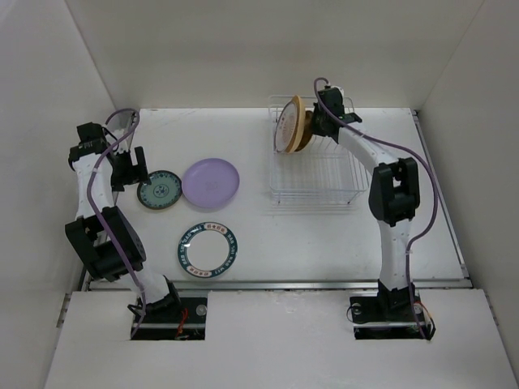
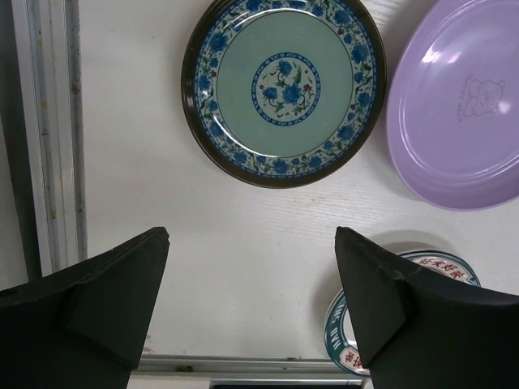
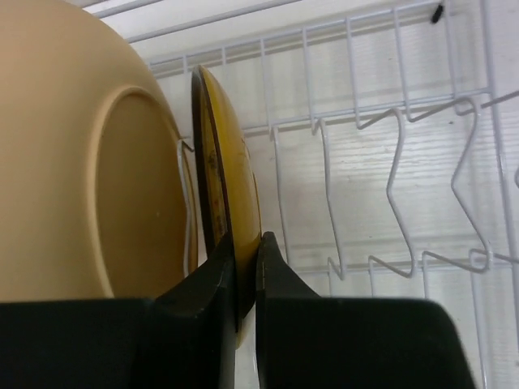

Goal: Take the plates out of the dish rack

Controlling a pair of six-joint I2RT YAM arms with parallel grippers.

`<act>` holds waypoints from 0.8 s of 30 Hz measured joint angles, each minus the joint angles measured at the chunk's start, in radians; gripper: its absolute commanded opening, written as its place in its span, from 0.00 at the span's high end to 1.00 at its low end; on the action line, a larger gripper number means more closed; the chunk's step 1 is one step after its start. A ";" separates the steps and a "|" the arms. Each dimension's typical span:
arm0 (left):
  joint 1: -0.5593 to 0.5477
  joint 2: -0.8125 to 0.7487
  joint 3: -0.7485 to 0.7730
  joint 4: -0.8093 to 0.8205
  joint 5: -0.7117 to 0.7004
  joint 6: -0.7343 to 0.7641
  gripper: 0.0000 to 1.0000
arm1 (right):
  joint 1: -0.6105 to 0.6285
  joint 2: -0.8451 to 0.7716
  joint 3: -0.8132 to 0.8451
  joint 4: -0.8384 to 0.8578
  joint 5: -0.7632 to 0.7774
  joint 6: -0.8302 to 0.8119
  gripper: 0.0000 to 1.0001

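Over at the far end of the dish rack (image 1: 316, 174), the right gripper (image 3: 247, 243) is pinched on the rim of the yellow plate (image 3: 235, 162), which stands upright in its slot. With the pale orange plate (image 3: 73, 162) just beside it, a crooked lift could drag or topple that one, or snag the rack. That thin-edge grip might slip too. Meanwhile the left gripper (image 2: 251, 235) hangs wide open above the table (image 2: 243, 211), holding nothing.

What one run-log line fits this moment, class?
left claw: open | right claw: shut on yellow plate | dish rack: pale orange plate | table: lavender plate, floral plate, teal-rimmed plate
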 measured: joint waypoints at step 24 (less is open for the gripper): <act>-0.064 -0.132 0.044 -0.246 0.478 0.169 0.08 | 0.348 -0.737 -0.349 0.036 0.176 -0.159 1.00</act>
